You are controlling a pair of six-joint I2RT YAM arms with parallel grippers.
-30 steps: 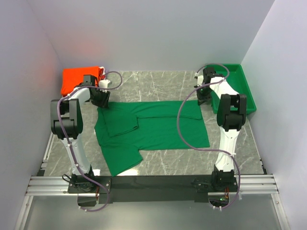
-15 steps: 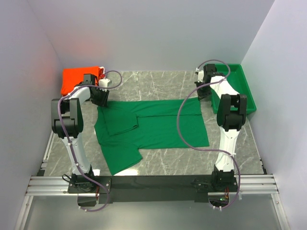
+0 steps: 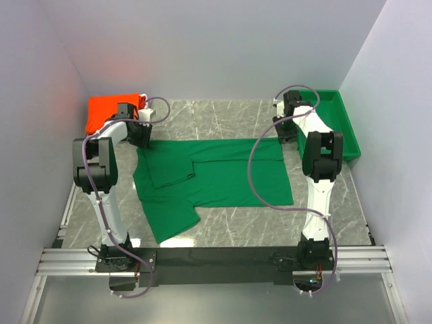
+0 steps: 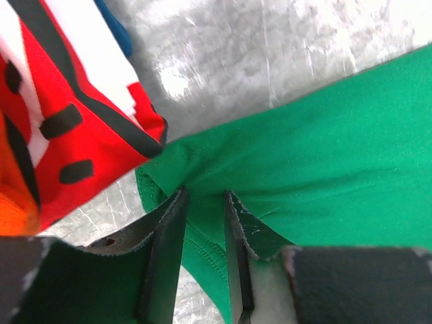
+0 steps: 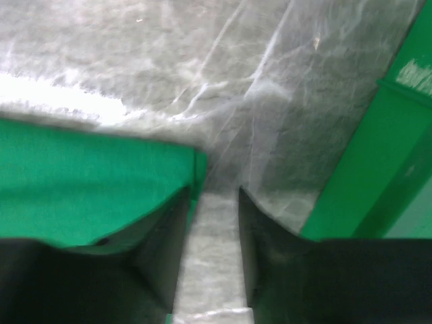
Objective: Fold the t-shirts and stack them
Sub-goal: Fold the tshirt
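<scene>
Rearward since a second ago, right end effector (image 5: 212, 192) stands slightly apart, empty, just beside green shirt's (image 3: 223, 179) far-right corner; left end effector (image 4: 204, 197) is part open over its far-left corner; shirt lies partly folded mid-tabletop (image 3: 223, 118); orange shirt (image 3: 111, 108) sits far left.

The green t-shirt (image 3: 216, 179) is soft, matt cloth with a stitched hem, and the orange-red shirts (image 3: 108, 108) at the bench's far left corner look equally dull. The bench (image 3: 223, 121) has a grey, veined, stone-look top, glossy with white glare. The green tray (image 3: 351, 131) is smooth, faintly shiny plastic.
</scene>
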